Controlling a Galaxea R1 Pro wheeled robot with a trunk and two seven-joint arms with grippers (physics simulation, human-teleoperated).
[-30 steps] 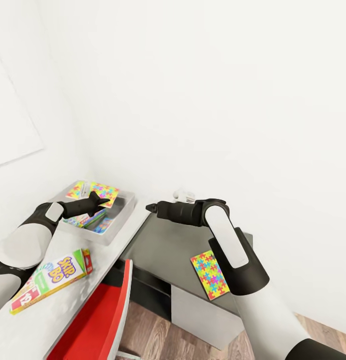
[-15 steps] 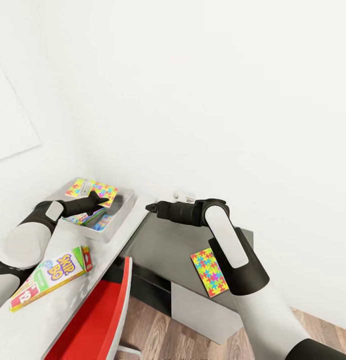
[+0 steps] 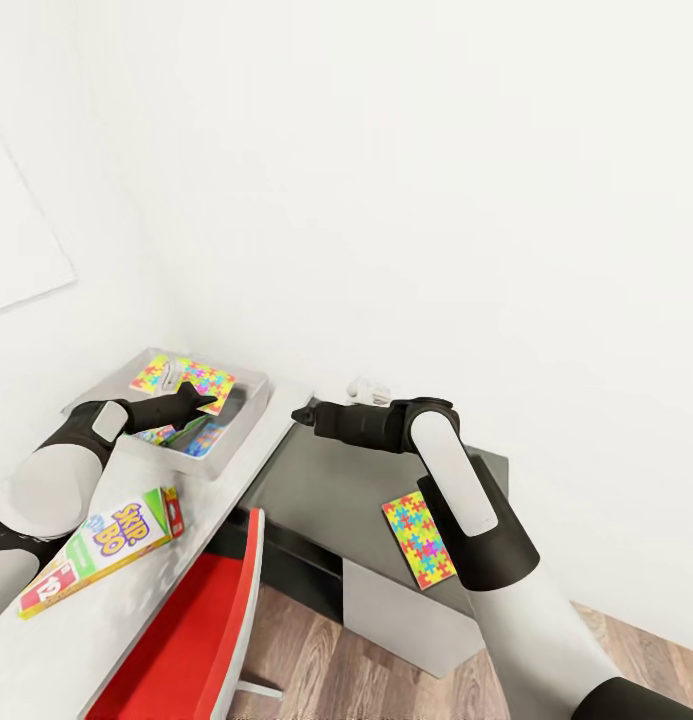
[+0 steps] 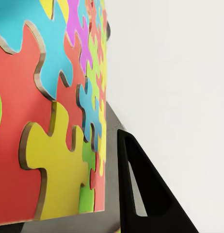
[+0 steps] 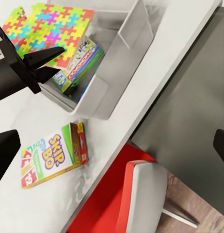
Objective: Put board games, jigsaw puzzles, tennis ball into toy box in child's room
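Note:
Over the pale grey toy box (image 3: 236, 432) my left gripper (image 3: 202, 398) is shut on the edge of a jigsaw puzzle (image 3: 182, 377), a thin multicolour sheet held tilted above the bin. Up close, the puzzle (image 4: 54, 121) stands beside one black finger (image 4: 141, 194). Colourful game boxes (image 5: 78, 63) lie inside the toy box (image 5: 134, 29). A Skip-Bo game box (image 3: 101, 543) lies on the light desk top. A second puzzle (image 3: 418, 540) rests on the dark corner section. My right gripper (image 3: 300, 412) hovers open over the desk, holding nothing. The tennis ball and the bed are out of view.
A red chair (image 3: 191, 640) is tucked under the desk's front edge. The toy box sits in the corner against white walls. A small white object (image 3: 371, 388) lies on the dark section by the wall. Wood-plank floor (image 3: 306, 670) lies below.
The whole picture has shifted slightly, so the camera moved. My left gripper still holds the puzzle over the toy box; the right arm looks the same.

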